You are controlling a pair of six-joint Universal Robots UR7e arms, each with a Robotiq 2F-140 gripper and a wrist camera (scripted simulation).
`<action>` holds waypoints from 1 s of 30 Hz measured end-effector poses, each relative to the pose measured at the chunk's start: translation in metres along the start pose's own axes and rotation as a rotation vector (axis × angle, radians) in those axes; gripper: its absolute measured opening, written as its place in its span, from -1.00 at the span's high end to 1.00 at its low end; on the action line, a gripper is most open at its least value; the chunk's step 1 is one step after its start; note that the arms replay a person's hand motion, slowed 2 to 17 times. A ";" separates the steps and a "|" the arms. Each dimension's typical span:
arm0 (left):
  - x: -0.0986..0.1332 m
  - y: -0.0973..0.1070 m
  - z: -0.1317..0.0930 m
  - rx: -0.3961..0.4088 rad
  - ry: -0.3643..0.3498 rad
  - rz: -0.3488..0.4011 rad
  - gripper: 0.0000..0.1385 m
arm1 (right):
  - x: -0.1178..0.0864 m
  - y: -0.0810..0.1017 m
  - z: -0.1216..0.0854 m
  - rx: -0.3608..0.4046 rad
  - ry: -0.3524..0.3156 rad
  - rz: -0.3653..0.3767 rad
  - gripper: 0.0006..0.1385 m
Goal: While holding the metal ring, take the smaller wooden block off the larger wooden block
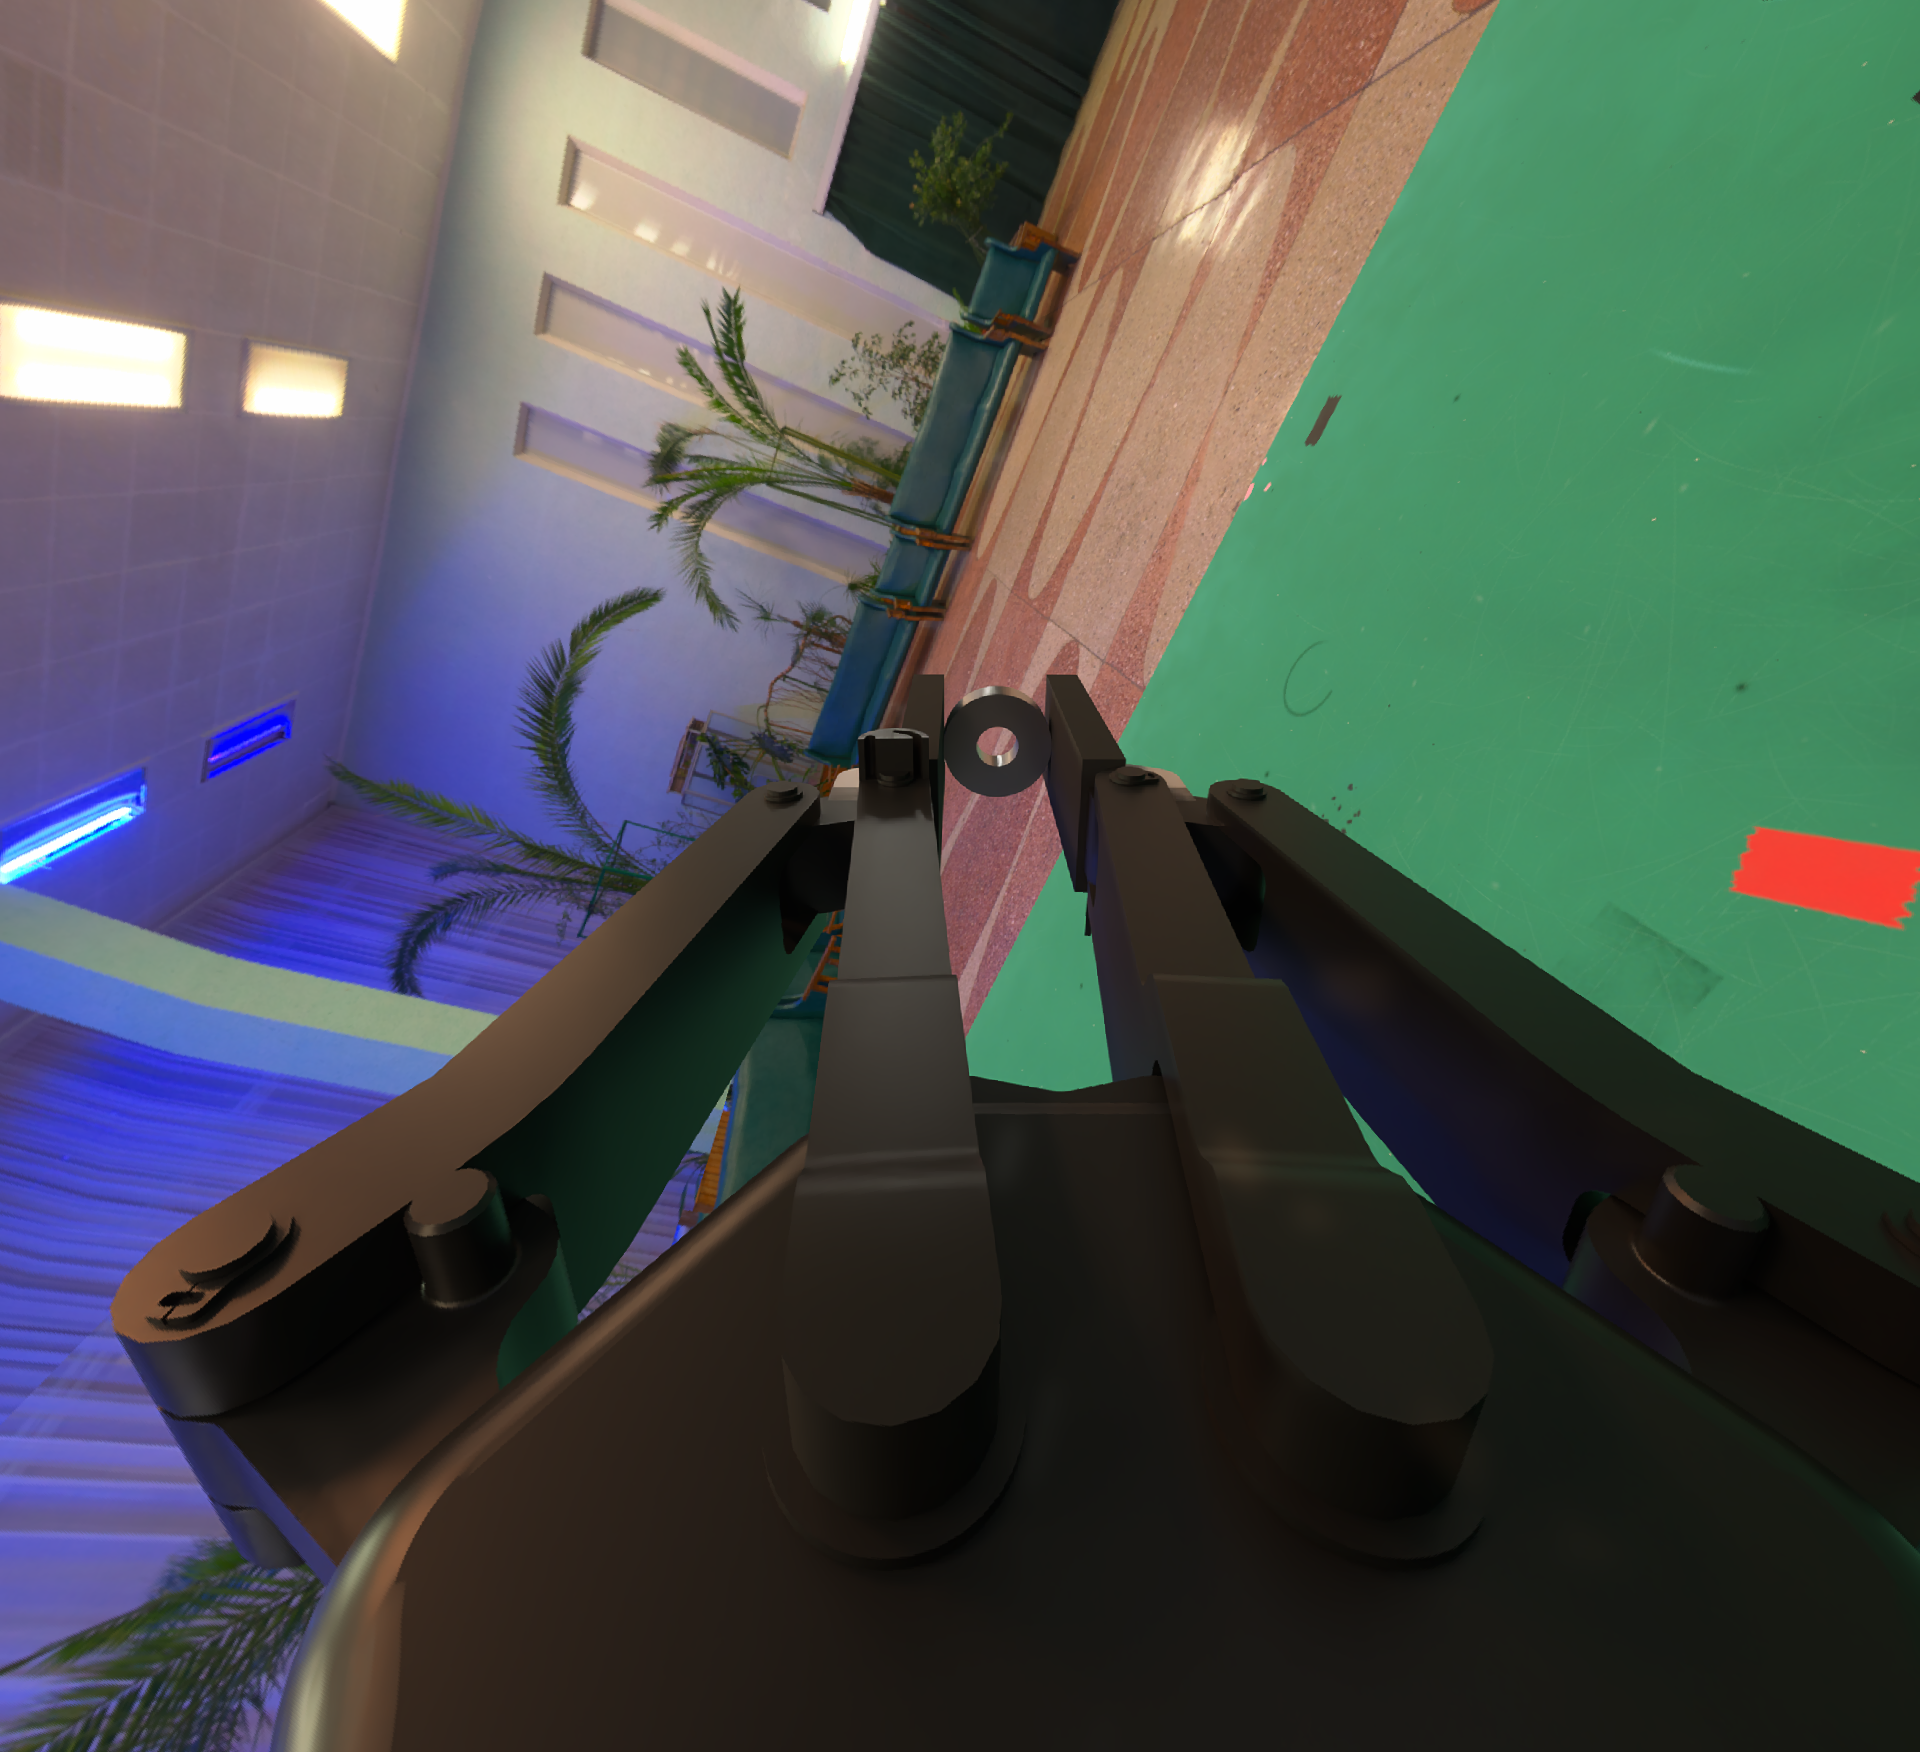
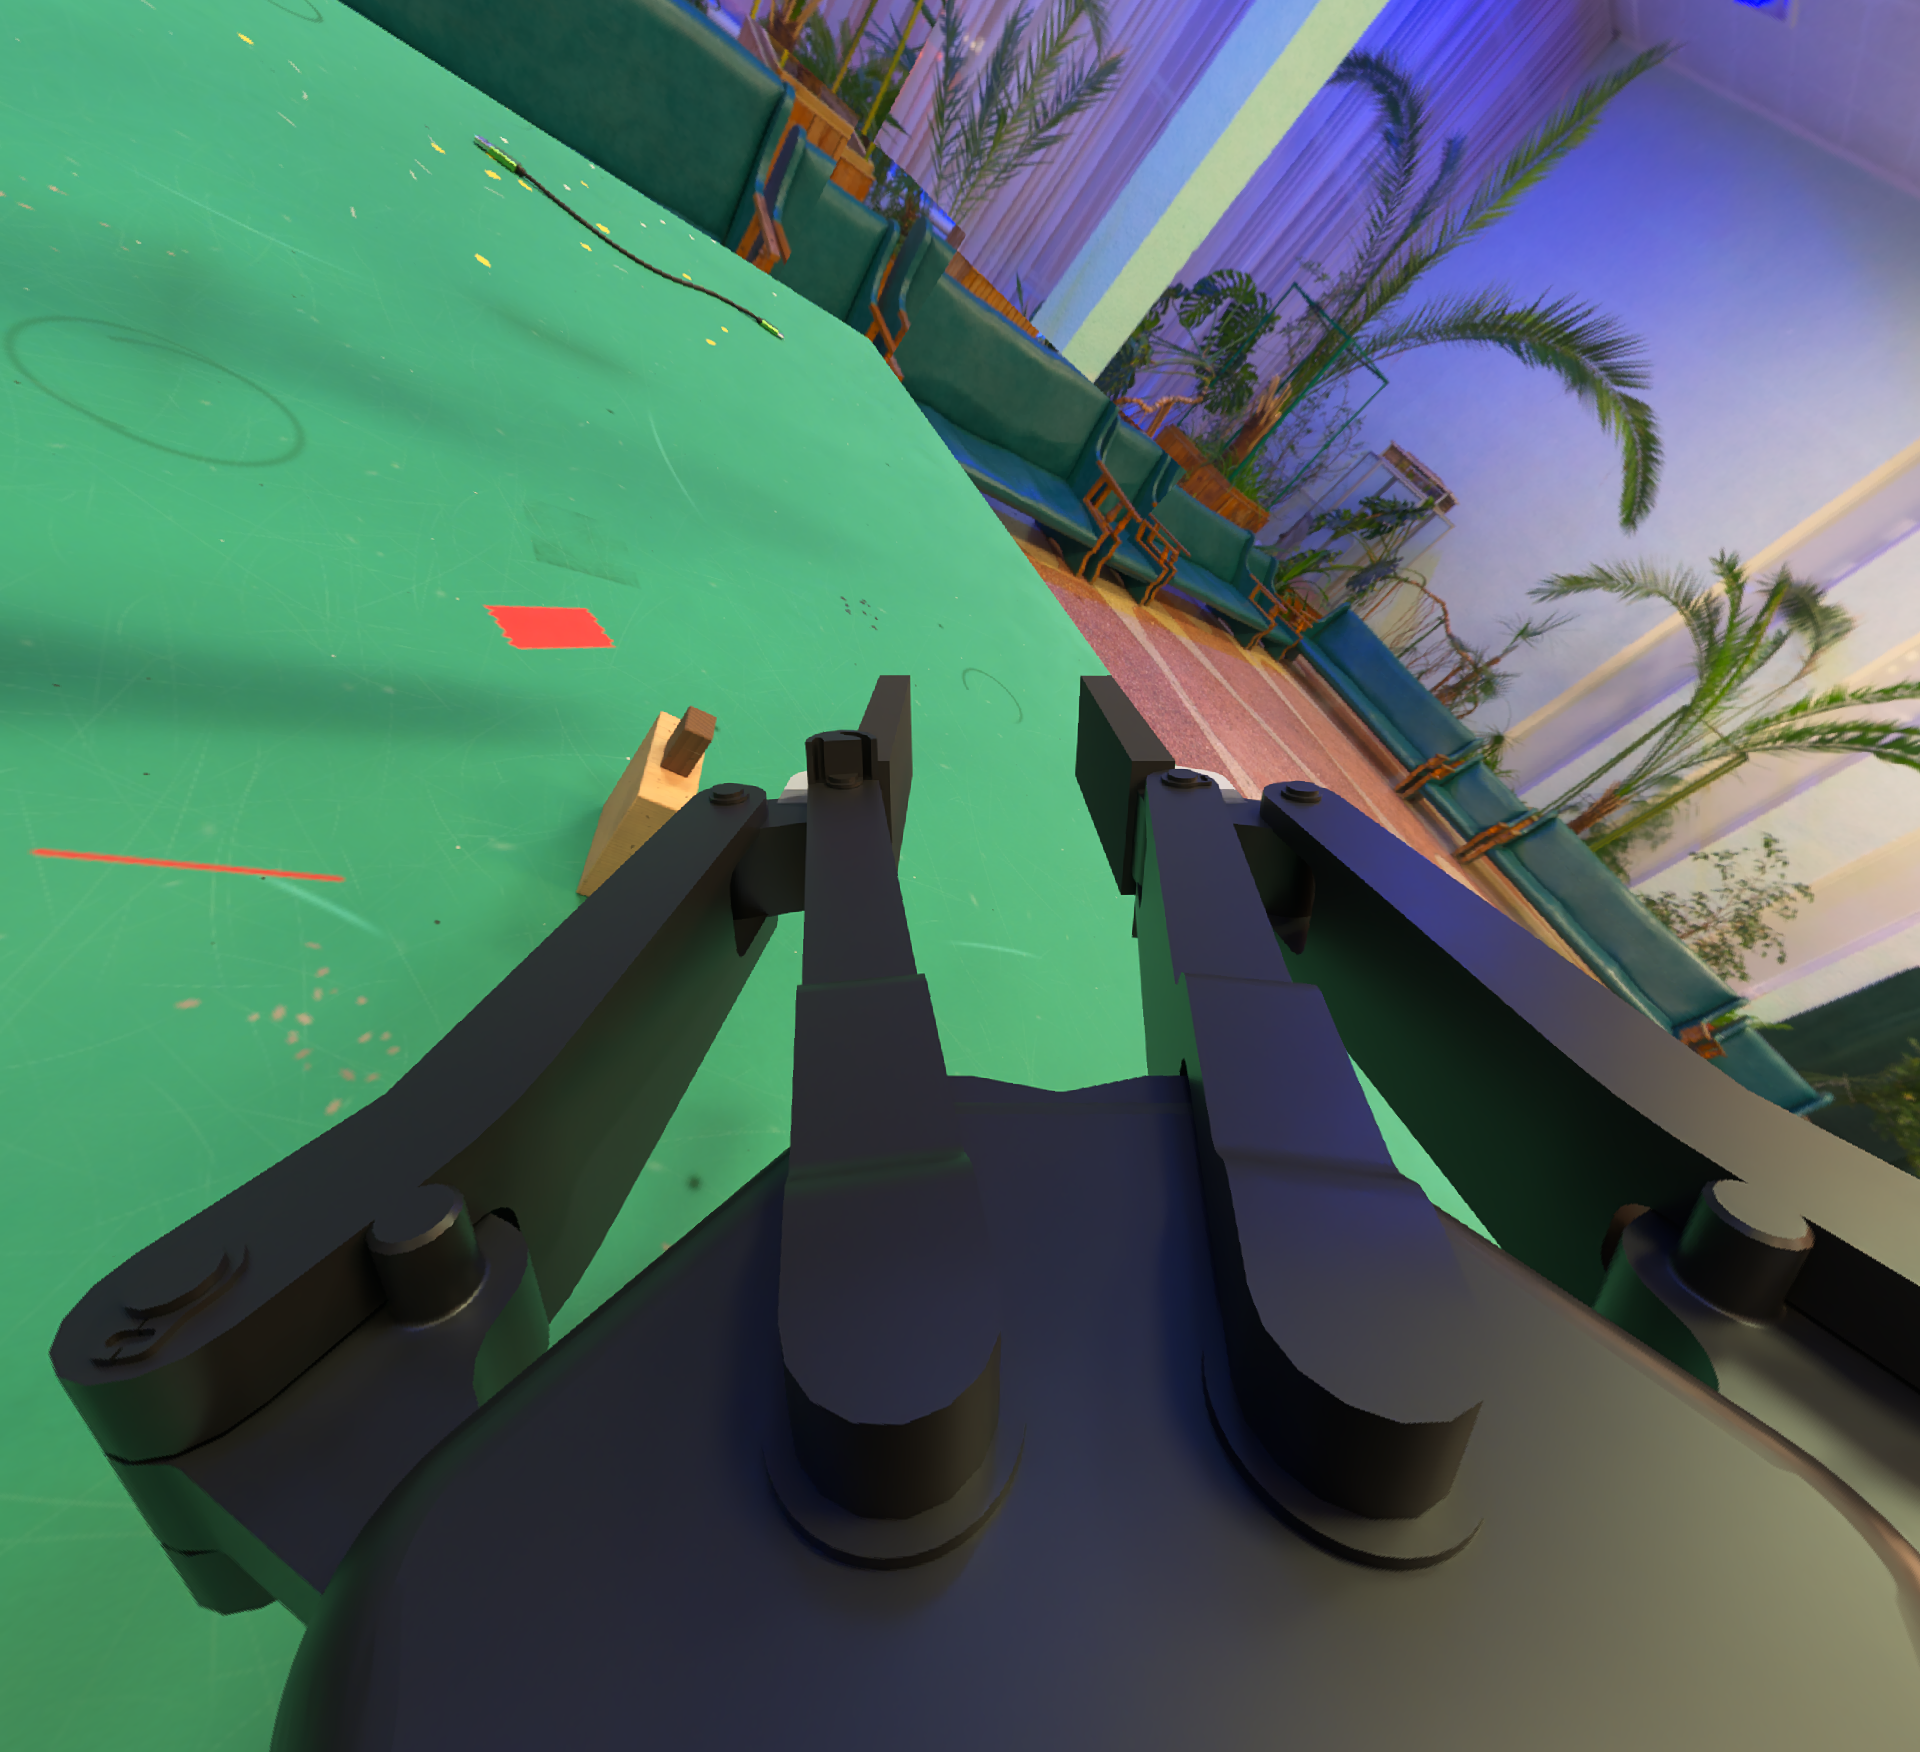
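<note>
Green table [image 2: 312,507]: left gripper [image 1: 997,746] fingers clamp the metal ring [image 1: 997,743]. Right gripper [image 2: 994,726] fingers apart, empty; its approach may topple the smaller wooden block [image 2: 688,739] and larger wooden block [image 2: 639,803].

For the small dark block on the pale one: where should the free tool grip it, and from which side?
Likely its free upper end, from above. The small block stands tilted on the large block, its top exposed and its base seated. The right tool is open beside it; the left tool holds the ring.
</note>
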State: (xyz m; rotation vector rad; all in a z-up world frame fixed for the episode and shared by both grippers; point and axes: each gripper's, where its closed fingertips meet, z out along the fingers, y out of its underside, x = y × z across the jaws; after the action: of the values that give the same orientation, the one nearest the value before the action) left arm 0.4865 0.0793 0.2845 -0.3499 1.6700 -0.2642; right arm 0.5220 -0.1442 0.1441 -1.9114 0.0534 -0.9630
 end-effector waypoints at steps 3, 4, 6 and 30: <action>-0.001 -0.001 -0.001 0.006 -0.002 0.000 0.63 | 0.003 0.002 0.004 -0.015 -0.015 0.009 0.38; -0.001 -0.001 -0.001 0.008 -0.003 0.000 0.63 | 0.004 0.003 0.006 -0.021 -0.021 0.013 0.38; -0.001 -0.001 -0.002 0.012 -0.004 0.000 0.63 | 0.007 0.004 0.008 -0.034 -0.033 0.019 0.38; -0.006 -0.004 -0.009 0.056 -0.013 -0.010 0.63 | 0.028 -0.003 0.034 -0.041 -0.250 0.092 0.34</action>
State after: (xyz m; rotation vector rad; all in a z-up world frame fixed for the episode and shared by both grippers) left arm 0.4782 0.0774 0.2931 -0.3170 1.6451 -0.3146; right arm 0.5617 -0.1294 0.1550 -2.0347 0.0144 -0.6615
